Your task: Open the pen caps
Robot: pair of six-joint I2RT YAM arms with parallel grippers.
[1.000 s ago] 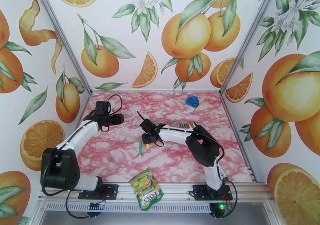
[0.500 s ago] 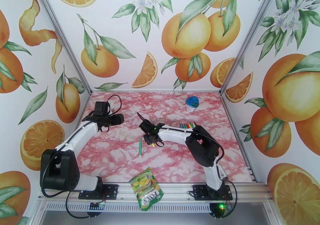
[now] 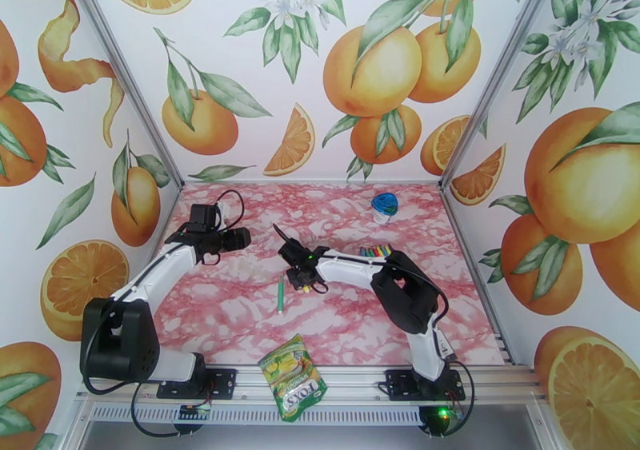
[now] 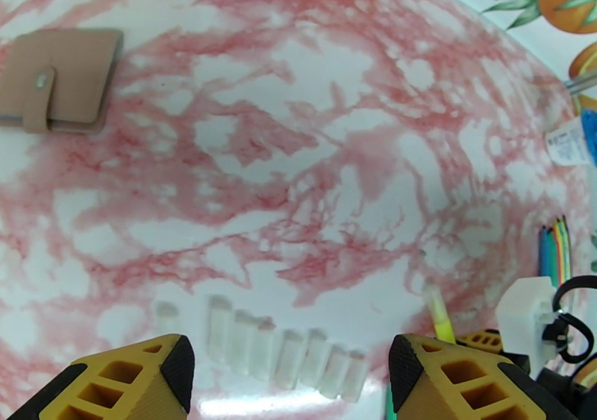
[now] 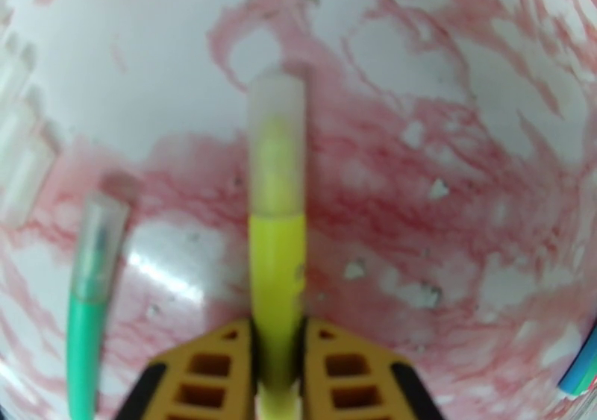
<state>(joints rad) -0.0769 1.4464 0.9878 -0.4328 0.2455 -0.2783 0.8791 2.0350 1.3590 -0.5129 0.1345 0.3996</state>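
So the right gripper (image 5: 277, 343) has the yellow pen (image 5: 276, 265) clamped, cap (image 5: 276, 142) on, left gripper (image 4: 291, 365) just hanging open.

Bright even light, blurred fisheye close-ups

Lower centre of the right wrist view, the yellow pen (image 5: 277, 265) hides its end between the fingers (image 5: 242, 369); its cap (image 5: 277, 145) is blurred. The green pen (image 5: 83, 339) is cut off lower left.

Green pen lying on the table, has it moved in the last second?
No. The green pen lies where it did, at the same angle and the same gap beyond the snack packet.
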